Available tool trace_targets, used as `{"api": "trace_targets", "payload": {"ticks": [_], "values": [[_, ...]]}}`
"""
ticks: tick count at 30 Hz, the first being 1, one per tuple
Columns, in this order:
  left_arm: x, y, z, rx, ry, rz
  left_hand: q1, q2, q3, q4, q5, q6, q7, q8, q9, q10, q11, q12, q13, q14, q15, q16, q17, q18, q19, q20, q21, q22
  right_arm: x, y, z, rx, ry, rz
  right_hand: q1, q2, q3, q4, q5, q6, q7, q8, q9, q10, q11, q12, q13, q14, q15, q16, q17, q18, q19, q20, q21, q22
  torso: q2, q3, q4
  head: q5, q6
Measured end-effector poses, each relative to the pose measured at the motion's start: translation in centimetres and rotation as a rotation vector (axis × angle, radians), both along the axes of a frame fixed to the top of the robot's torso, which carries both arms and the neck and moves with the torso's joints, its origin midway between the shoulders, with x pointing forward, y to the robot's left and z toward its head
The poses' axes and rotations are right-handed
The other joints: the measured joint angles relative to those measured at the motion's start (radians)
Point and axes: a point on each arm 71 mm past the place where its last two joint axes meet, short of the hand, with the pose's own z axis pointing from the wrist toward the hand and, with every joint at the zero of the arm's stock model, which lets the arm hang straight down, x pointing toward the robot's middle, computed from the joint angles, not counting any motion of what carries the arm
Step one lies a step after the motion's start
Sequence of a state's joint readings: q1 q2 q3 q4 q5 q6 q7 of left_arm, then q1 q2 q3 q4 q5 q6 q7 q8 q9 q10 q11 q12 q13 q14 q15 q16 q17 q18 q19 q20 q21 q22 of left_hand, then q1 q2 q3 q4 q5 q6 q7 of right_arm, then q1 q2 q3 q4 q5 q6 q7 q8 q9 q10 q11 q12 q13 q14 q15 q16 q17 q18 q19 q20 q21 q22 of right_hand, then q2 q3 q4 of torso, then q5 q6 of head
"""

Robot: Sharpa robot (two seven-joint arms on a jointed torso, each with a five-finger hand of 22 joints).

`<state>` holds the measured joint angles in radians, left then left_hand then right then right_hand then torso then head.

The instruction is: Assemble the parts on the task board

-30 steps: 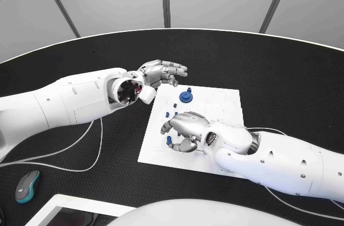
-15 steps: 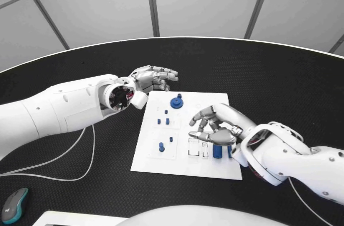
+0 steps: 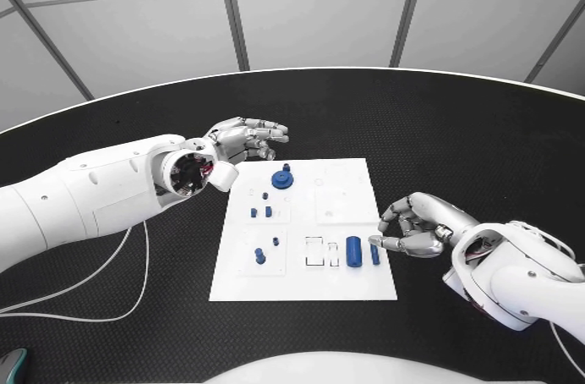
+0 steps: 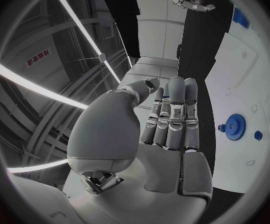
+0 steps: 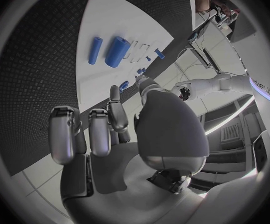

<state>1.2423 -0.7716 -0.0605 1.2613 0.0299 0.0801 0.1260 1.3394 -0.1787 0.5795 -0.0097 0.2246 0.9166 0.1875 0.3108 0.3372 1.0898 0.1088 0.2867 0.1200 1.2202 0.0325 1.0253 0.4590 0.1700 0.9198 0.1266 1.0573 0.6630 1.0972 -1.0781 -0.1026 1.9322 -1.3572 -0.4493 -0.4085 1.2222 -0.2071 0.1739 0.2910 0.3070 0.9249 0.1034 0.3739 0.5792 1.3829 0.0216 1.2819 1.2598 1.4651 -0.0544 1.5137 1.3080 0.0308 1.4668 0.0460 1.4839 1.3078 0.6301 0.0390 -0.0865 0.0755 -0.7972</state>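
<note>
A robotics lab or test cell, by the look of it. A round black tabletop (image 3: 402,113) with a fine textured mat and a pale rim stands before plain grey wall panels (image 3: 317,24) split by dark seams. At its middle lies a white task board (image 3: 347,189) carrying small blue parts, a bench-test fixture rather than anything domestic. White cables (image 3: 85,291) trail loose across the tabletop near its left edge. The left wrist view shows a high industrial ceiling with long strip lights (image 4: 35,89) and a red-lettered sign (image 4: 38,58) on the wall.
</note>
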Motion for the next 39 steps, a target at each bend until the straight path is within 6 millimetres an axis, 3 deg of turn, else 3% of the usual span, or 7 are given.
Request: {"api": "trace_targets", "payload": {"ticks": [5, 19, 39], "values": [[0.0, -0.1, -0.1, -0.002, 0.001, -0.005, 0.000, 0.000, 0.000, 0.000, 0.000, 0.000, 0.000, 0.000, 0.000, 0.000, 0.000, 0.000, 0.000, 0.000, 0.000, 0.000, 0.000, 0.000, 0.000, 0.000, 0.000, 0.000, 0.1, 0.5, -0.7, -0.055, 0.006, -0.024, -0.011, 0.011, -0.019, 0.002, 0.005, -0.004, -0.004, 0.015, 0.013, 0.011, 0.000, 0.023, 0.033, 0.000, 0.000, 0.006, 0.000, 0.000, 0.000, 0.000, 0.006, 0.000, -0.001, -0.0017, 0.0012, -0.008, -0.002], [-0.1, 0.0, -0.1, -0.003, 0.001, -0.006, 0.000, 0.000, -0.003, 0.003, 0.000, 0.000, 0.000, 0.000, 0.001, -0.004, 0.004, 0.000, 0.001, 0.000, 0.000, 0.000, -0.002, 0.000, 0.000, 0.000, 0.000, -0.001, 0.5, 2.4, -3.2, -0.089, 0.055, -0.033, -0.026, 0.026, -0.051, 0.002, 0.014, -0.011, -0.004, 0.020, 0.022, 0.011, 0.000, 0.027, 0.045, 0.000, 0.000, 0.006, 0.000, 0.000, 0.000, 0.000, 0.011, 0.000, 0.004, -0.0049, 0.0015, -0.016, 0.000], [-0.3, 0.0, 0.0, -0.006, 0.000, -0.009, -0.006, 0.006, -0.014, 0.014, 0.000, -0.004, -0.004, 0.000, 0.002, -0.004, 0.004, 0.004, 0.002, 0.000, 0.000, 0.000, -0.003, 0.000, 0.000, 0.000, -0.004, -0.003, 1.2, 3.8, -4.6, -0.122, 0.093, -0.016, -0.042, 0.042, -0.069, 0.003, 0.023, -0.010, -0.004, 0.028, 0.028, 0.011, 0.000, 0.032, 0.048, 0.000, 0.000, 0.012, 0.000, 0.000, 0.000, 0.000, 0.023, 0.000, 0.006, -0.0067, 0.0034, -0.013, 0.006]]}}
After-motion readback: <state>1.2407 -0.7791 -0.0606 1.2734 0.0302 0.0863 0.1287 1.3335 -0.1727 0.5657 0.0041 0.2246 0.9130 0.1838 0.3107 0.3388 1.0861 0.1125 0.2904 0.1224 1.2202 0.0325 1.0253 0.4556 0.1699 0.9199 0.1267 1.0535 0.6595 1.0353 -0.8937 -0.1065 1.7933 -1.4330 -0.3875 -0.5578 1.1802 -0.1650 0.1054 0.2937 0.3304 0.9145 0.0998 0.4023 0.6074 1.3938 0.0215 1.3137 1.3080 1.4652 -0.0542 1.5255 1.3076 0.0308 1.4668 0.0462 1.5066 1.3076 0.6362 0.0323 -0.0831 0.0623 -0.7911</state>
